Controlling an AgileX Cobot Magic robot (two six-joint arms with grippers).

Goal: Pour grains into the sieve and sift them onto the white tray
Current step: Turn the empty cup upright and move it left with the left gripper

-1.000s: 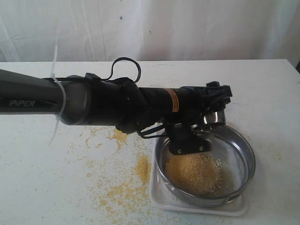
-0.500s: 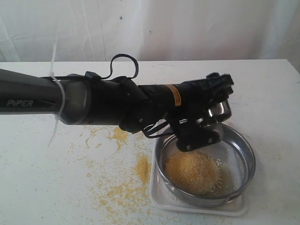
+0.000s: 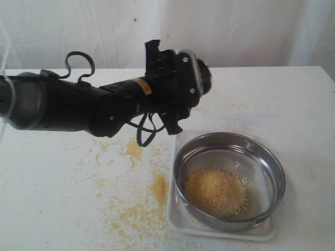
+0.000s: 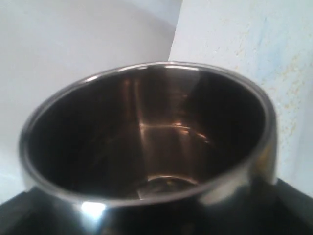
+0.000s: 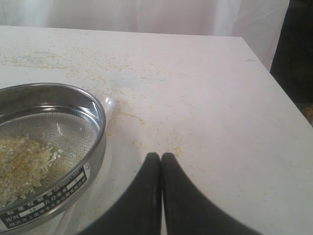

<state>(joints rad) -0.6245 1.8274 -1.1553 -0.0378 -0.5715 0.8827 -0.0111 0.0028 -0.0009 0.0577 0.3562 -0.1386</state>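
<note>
The sieve (image 3: 268, 159) rests on the white tray (image 3: 176, 218) at the front right, with a heap of yellow grains (image 3: 213, 191) on its mesh. Raised above the table, behind and left of the sieve, my left gripper (image 3: 189, 78) is shut on a small steel cup (image 3: 202, 77). The left wrist view looks into the cup (image 4: 146, 142); its inside is dark and no grains show. My right gripper (image 5: 161, 157) is shut and empty, low over the table beside the sieve (image 5: 73, 105), the grains (image 5: 19, 161) and a tray corner (image 5: 108, 105).
Spilled yellow grains (image 3: 140, 209) are scattered over the white table (image 3: 47, 198) left of the tray, thinner ones behind the sieve. A white curtain (image 3: 235, 31) hangs along the back. The table's right edge (image 5: 274, 83) lies near my right gripper.
My left arm has lifted away from over the sieve and swung back to the left, carrying the cup and turning it. The grain heap and the sieve have stayed in place.
</note>
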